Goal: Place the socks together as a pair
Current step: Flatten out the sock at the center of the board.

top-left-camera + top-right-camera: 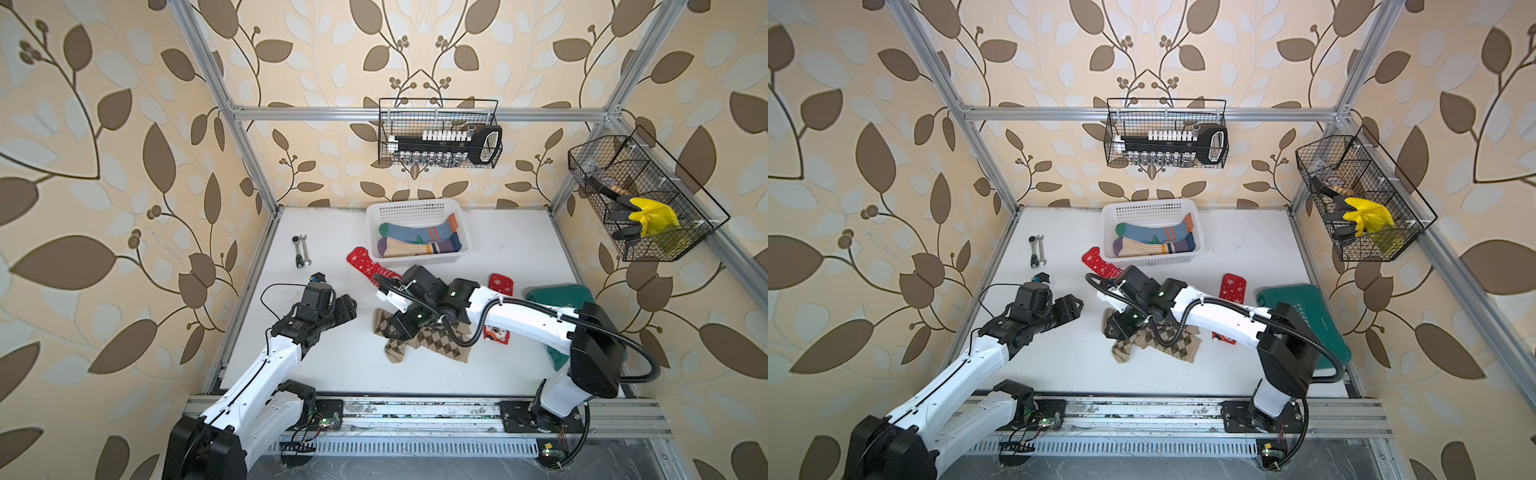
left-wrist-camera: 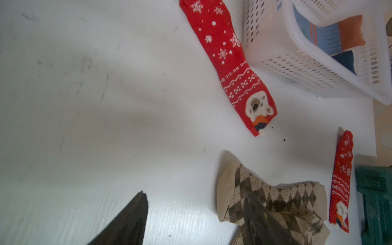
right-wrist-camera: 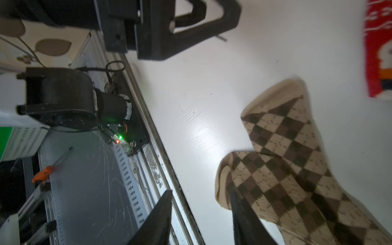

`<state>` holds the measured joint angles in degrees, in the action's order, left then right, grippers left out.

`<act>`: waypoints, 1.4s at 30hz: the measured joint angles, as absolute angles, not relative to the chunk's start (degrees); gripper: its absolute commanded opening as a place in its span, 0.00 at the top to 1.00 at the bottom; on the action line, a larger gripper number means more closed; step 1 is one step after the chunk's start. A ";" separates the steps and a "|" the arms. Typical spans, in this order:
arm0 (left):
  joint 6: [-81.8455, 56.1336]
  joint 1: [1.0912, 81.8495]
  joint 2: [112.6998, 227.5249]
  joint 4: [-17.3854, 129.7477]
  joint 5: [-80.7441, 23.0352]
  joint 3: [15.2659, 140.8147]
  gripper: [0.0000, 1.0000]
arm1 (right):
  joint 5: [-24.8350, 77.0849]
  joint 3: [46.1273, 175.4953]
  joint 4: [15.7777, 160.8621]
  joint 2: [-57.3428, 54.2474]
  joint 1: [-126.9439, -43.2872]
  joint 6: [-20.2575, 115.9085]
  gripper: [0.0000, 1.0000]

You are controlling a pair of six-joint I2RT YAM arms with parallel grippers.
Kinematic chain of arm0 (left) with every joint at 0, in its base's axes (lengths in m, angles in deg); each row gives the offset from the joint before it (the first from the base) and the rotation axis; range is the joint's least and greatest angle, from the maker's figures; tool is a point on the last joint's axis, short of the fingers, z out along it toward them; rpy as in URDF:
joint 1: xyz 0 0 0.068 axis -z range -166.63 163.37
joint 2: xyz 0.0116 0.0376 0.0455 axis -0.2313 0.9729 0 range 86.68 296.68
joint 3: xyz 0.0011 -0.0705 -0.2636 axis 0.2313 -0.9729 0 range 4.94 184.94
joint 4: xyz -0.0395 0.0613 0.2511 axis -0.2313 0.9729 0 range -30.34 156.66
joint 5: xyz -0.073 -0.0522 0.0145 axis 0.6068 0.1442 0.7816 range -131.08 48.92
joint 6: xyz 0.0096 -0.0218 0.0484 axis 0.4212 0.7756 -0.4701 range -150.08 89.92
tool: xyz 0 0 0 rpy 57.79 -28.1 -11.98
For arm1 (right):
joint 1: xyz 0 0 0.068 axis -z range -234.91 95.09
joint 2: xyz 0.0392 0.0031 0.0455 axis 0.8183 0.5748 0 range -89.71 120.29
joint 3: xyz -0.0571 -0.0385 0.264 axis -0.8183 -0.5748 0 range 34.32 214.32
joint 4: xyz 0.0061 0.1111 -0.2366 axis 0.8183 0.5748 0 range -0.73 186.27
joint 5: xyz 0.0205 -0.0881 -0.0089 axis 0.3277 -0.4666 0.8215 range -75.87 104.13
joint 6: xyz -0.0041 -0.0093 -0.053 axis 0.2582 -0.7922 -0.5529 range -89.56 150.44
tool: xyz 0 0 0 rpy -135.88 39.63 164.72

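We found the two brown-and-beige argyle knit socks (image 1: pixel 415 347) lying crossed, one over the other, near the middle of the white desk (image 1: pixel 332 365), a little toward its near edge. The right gripper (image 3: pixel 201 193) hung over them with its jaws parted and nothing between them, its fingers clear of the upper sock's knit. The left gripper (image 1: pixel 348 308) stood open and empty, well apart toward the left edge.

We judged the step to be the reach for this pair, to grasp and line up the socks. To do it well, we would come straight down so that the fingers did not drag the knit, since the toes already splayed apart.

Toward the left and near edges the desk lay bare, which gave room to work. The far side was tighter: one red snowflake-patterned sock (image 1: pixel 365 264) lay just beside the white perforated plastic basket (image 1: pixel 415 262), and a second red snowflake-patterned sock (image 1: pixel 500 284) and a dark green cloth bag (image 1: pixel 561 293) lay toward the right edge by the right arm.
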<state>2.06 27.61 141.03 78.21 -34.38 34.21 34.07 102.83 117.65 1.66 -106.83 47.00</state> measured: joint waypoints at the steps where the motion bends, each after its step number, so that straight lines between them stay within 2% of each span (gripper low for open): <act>1: 1.76 27.98 142.58 78.17 -33.51 34.30 0.25 | 33.28 100.41 117.78 -1.40 -104.80 47.76 0.54; 4: 1.28 33.21 146.52 79.30 -33.69 35.55 0.25 | 30.77 94.39 118.90 -9.86 -98.92 49.97 0.53; 8: 1.34 48.86 149.40 81.38 -38.78 39.50 0.25 | 29.63 85.74 119.77 -17.86 -91.38 52.99 0.53; 13: 2.46 63.30 149.77 84.00 -46.82 41.54 0.25 | 32.28 73.19 119.44 -20.98 -79.58 56.81 0.51; 24: 8.71 82.93 155.78 87.78 -57.01 42.04 0.24 | 35.84 65.92 115.97 -21.18 -78.29 60.72 0.49; 30: 11.59 85.03 166.78 89.29 -61.77 45.82 0.29 | 35.80 65.06 115.44 -21.20 -78.33 61.10 0.49; 33: 12.64 85.03 171.32 90.65 -64.22 48.46 0.44 | 35.40 65.06 115.25 -21.20 -78.99 61.16 0.49; 35: 13.41 85.03 173.07 91.48 -65.33 49.60 0.63 | 34.77 65.06 115.12 -21.18 -79.84 61.31 0.51; 37: 13.80 85.03 173.47 92.07 -65.92 49.99 0.79 | 33.87 65.06 115.01 -21.03 -80.78 61.64 0.52; 41: 14.24 85.03 173.38 92.94 -66.91 50.08 1.00 | 31.10 65.06 114.85 -19.80 -83.14 62.19 0.53; 42: 14.13 85.03 173.27 93.12 -67.04 50.08 1.00 | 30.35 65.06 114.92 -19.56 -83.64 62.28 0.53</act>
